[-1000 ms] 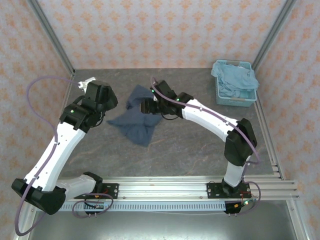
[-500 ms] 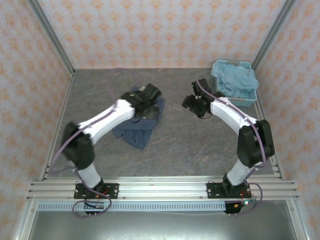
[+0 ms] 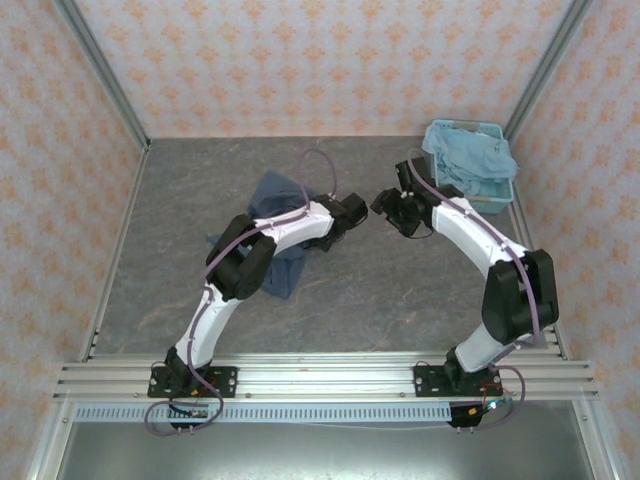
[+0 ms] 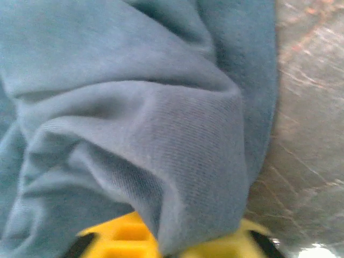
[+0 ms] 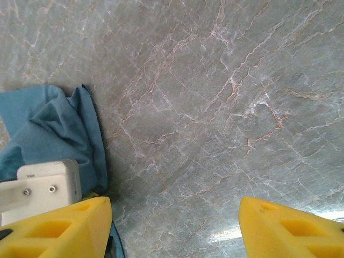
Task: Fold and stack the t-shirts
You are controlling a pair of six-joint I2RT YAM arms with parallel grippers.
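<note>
The dark slate-blue t-shirt [image 3: 272, 196] lies crumpled on the marble table, left of centre. My left gripper [image 3: 352, 212] is at its right edge. In the left wrist view the cloth [image 4: 161, 140] bunches over the left gripper [image 4: 172, 244], whose yellow fingers [image 4: 118, 239] are shut on a fold. A short way to the right, my right gripper [image 3: 388, 203] hangs open. In the right wrist view its fingers [image 5: 54, 228] stand wide over bare table, with the shirt's edge [image 5: 48, 126] at the left. A pale sky-blue t-shirt [image 3: 478, 155] is heaped in the basket.
The light blue slatted basket [image 3: 470, 203] stands at the back right corner, near the metal frame post. Patterned walls close the table on three sides. Bare marble [image 3: 400, 290] stretches across the front between the two arms.
My left arm swung from the far left across the shirt to its right edge and shut on the cloth. My right gripper left the shirt and drew back to the right.
</note>
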